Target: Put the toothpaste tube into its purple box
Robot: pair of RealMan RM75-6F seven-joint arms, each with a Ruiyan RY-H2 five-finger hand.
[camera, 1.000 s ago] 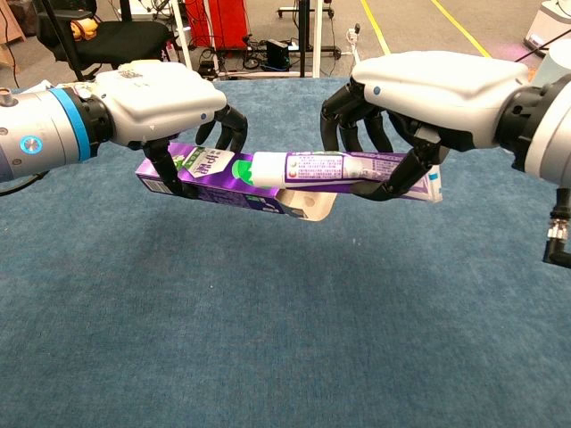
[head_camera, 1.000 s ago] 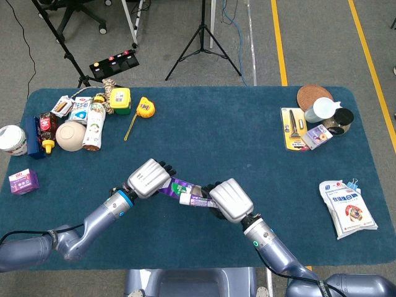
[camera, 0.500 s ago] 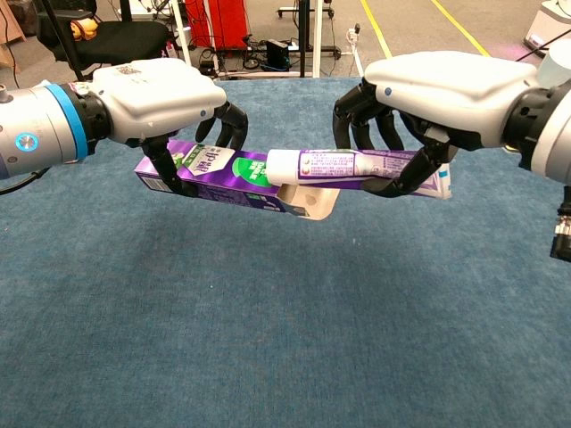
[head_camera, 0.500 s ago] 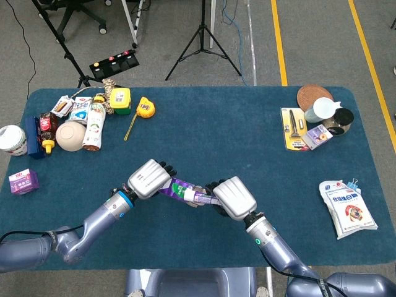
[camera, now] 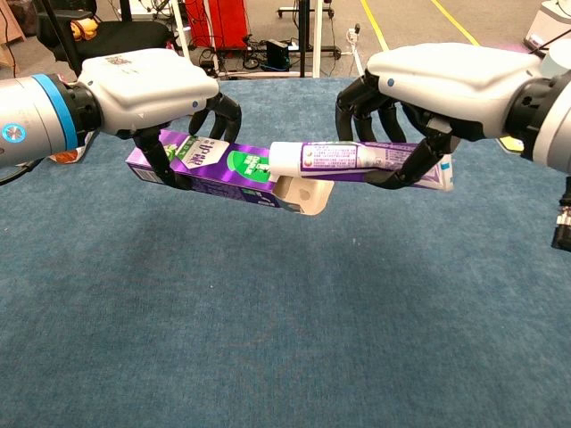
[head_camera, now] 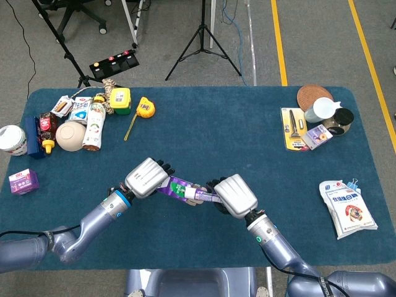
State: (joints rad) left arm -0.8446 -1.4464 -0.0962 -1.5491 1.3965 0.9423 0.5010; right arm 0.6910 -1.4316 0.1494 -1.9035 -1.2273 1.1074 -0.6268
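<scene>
The worktop (head_camera: 204, 124) is carrying a blue cloth cover, and both hands are working above its near middle. The left hand (camera: 147, 80) is gripping the purple box (camera: 219, 165) from above, with fingers wrapping both long sides; the box is hanging clear of the worktop, tilting slightly down toward its open end. The open end is facing the right hand, and its flap (camera: 303, 196) is hanging down below the opening. The right hand (camera: 437, 76) is holding the toothpaste tube (camera: 357, 159) from above, with fingers curling around the tube's rear half. The tube is lying roughly level, pointing its cap end toward the box. The cap end is sitting just above the box's open end, overlapping it in the chest view; whether it is touching the box cannot be told. In the head view, box (head_camera: 176, 185) and tube (head_camera: 199, 195) are forming one line between the two hands.
</scene>
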